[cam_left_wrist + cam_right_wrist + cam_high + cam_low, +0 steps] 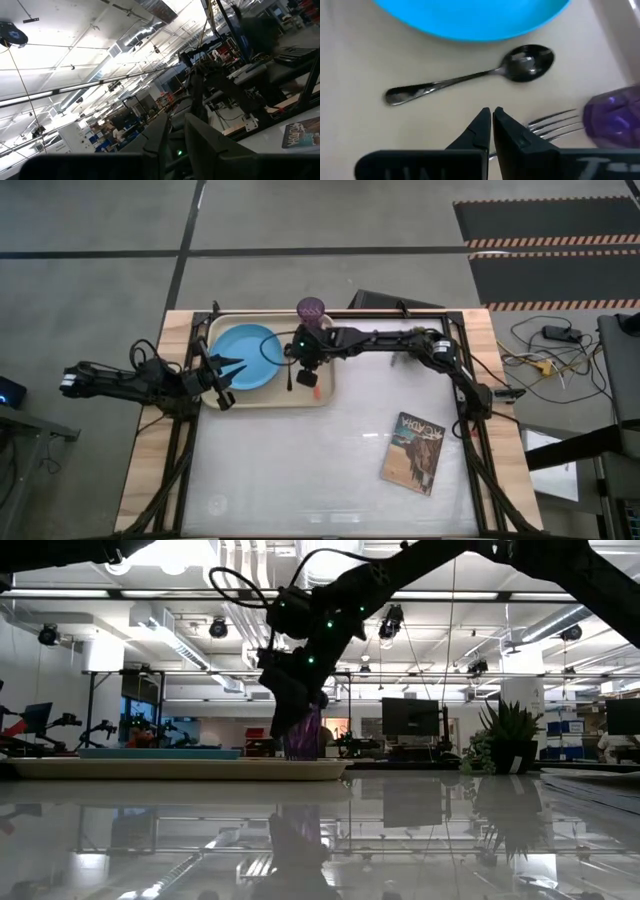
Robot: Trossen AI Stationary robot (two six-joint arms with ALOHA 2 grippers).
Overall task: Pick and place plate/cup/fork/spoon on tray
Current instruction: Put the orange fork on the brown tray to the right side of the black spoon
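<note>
The cream tray (pixel 322 395) lies at the table's far left. On it lie the light-blue plate (pixel 245 358), the dark spoon (pixel 470 77) beside the plate and the fork (pixel 554 125), whose orange handle (pixel 307 378) shows in the high view. The purple cup (pixel 311 310) stands upright at the tray's far right corner. My right gripper (pixel 491 117) is shut and hovers over the tray between spoon and fork, near the cup (pixel 612 117). My left gripper (pixel 224 380) is open high above the tray's left part, pointing sideways.
A book with a picture cover (pixel 412 452) lies on the table's right half toward the near edge. The white tabletop (pixel 300 470) stretches between tray and book. The right arm (pixel 400 340) reaches across the far side of the table.
</note>
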